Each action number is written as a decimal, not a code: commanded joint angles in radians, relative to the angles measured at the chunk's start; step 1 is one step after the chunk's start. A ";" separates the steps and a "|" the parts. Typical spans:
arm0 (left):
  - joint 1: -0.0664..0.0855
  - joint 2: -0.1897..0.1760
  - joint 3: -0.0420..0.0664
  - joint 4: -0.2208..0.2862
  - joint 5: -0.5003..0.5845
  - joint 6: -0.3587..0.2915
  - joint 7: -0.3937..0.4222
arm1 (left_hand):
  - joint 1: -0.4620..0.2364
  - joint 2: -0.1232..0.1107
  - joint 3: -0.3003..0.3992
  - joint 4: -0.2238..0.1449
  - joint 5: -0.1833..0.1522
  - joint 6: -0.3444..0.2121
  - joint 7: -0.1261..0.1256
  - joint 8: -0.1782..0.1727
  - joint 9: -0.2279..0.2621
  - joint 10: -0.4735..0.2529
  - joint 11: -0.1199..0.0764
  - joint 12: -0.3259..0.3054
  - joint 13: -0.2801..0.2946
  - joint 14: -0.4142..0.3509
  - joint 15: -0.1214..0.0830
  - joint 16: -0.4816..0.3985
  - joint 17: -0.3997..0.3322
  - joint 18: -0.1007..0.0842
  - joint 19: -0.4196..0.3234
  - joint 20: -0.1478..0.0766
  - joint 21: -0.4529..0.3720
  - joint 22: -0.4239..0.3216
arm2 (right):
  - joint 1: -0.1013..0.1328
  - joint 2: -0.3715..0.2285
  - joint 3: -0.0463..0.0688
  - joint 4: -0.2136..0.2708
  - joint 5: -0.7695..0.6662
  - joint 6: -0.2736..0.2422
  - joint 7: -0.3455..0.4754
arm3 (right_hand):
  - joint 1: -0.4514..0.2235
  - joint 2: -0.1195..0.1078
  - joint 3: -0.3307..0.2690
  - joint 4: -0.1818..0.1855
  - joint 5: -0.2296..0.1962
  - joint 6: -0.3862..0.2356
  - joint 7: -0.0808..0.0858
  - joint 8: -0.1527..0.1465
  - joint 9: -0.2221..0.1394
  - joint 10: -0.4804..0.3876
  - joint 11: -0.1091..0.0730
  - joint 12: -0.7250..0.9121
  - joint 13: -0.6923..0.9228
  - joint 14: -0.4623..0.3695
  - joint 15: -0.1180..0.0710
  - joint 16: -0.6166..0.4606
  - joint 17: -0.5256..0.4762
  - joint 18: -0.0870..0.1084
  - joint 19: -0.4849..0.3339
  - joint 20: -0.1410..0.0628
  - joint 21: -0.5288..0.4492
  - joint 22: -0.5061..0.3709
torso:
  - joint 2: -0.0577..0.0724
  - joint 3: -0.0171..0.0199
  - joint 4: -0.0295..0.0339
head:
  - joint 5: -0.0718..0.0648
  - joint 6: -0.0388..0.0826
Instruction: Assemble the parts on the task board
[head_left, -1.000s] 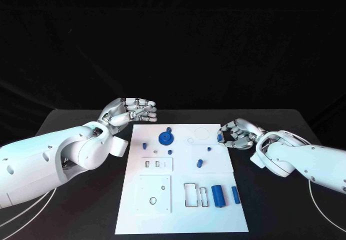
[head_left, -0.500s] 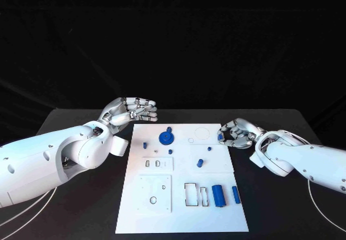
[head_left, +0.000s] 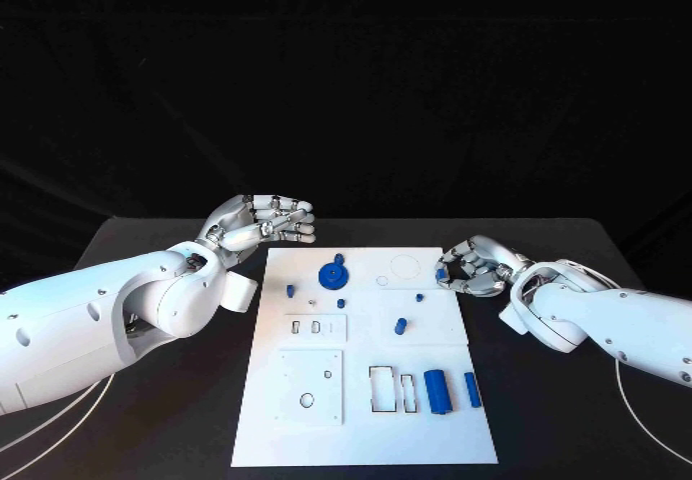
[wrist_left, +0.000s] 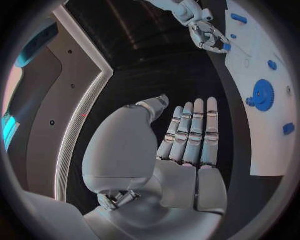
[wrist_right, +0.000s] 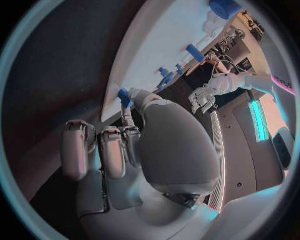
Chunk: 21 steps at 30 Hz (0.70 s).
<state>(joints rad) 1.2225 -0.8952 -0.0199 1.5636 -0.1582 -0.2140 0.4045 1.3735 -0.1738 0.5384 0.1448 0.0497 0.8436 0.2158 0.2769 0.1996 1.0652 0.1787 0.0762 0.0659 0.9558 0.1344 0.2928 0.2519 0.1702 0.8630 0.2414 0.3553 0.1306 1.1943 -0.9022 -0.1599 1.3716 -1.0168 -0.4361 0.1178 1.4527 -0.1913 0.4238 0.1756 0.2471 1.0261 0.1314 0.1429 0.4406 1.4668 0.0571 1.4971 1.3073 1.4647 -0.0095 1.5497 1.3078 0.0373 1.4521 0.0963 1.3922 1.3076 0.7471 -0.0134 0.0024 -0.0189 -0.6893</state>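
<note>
The white task board lies in the middle of the black table. On it are a blue gear, several small blue pegs such as one peg, and two blue cylinders near the front right. My right hand hovers at the board's right edge and pinches a small blue part between thumb and finger; the right wrist view shows that part at its fingertips. My left hand is raised beyond the board's far left corner. Its fingers are partly curled and hold nothing.
A raised white block with two slots and a square plate with holes sit on the board's left half. A rectangular recess lies beside the cylinders. Bare black table flanks the board on both sides.
</note>
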 joint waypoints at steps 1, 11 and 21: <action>0.000 0.001 0.001 0.003 0.002 0.019 0.006 | -0.010 -0.003 0.002 0.000 0.001 -0.004 0.028 -0.006 -0.002 0.001 0.004 -0.004 0.001 0.000 0.005 -0.004 0.002 0.012 -0.002 0.007 -0.007 -0.001 | -0.001 0.002 0.000 0.002 -0.010 -0.031 0.006 | -0.002 0.016 0.017 -0.006 -0.002 0.012 -0.003 0.010 0.007 0.057 -0.010 0.008 0.203 0.091 -0.010 0.004 0.195 0.008 0.007 -0.006 0.010 0.138 | 0.001 -0.0002 0.0006 | -0.001 0.000; 0.000 0.000 0.001 0.002 0.002 0.020 0.006 | -0.010 -0.003 0.002 0.000 0.001 -0.004 0.028 -0.006 -0.002 0.001 0.004 -0.004 0.001 0.000 0.005 -0.004 0.002 0.012 -0.002 0.007 -0.007 -0.001 | 0.007 -0.020 0.006 0.060 -0.015 -0.103 -0.005 | -0.011 0.023 0.043 -0.024 -0.003 0.028 -0.011 0.026 0.017 0.063 -0.017 0.015 0.209 0.094 -0.016 0.007 0.204 0.002 0.024 -0.011 0.034 0.157 | -0.002 -0.0014 -0.0005 | 0.001 -0.001; 0.000 0.002 0.000 -0.002 0.002 0.023 0.004 | -0.012 -0.003 0.003 0.000 0.001 -0.004 0.028 -0.006 -0.002 0.002 0.004 -0.005 0.001 0.000 0.005 -0.004 0.002 0.012 -0.002 0.007 -0.007 -0.002 | 0.034 -0.013 0.009 0.207 -0.079 -0.120 -0.141 | -0.039 0.028 0.052 -0.024 -0.005 0.032 -0.017 0.038 0.026 0.062 -0.022 0.012 0.207 0.093 -0.020 0.006 0.203 0.000 0.029 -0.016 0.041 0.163 | -0.002 -0.0003 0.0005 | 0.006 -0.002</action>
<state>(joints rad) 1.2224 -0.8954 -0.0199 1.5616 -0.1583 -0.2103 0.4035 1.3731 -0.1743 0.5384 0.1448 0.0497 0.8436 0.2158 0.2769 0.1996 1.0652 0.1787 0.0762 0.0659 0.9558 0.1344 0.2929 0.2529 0.1703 0.8630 0.2414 0.3522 0.1307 1.2273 -0.9225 -0.1513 1.5609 -1.0420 -0.5360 0.0602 1.4274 -0.1619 0.4709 0.1516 0.2354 1.0433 0.1249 0.1554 0.4434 1.4668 0.0428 1.5065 1.3080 1.4649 -0.0235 1.5498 1.3075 0.0374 1.4645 0.0838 1.4292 1.3074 0.7448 -0.0141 0.0015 -0.0141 -0.6901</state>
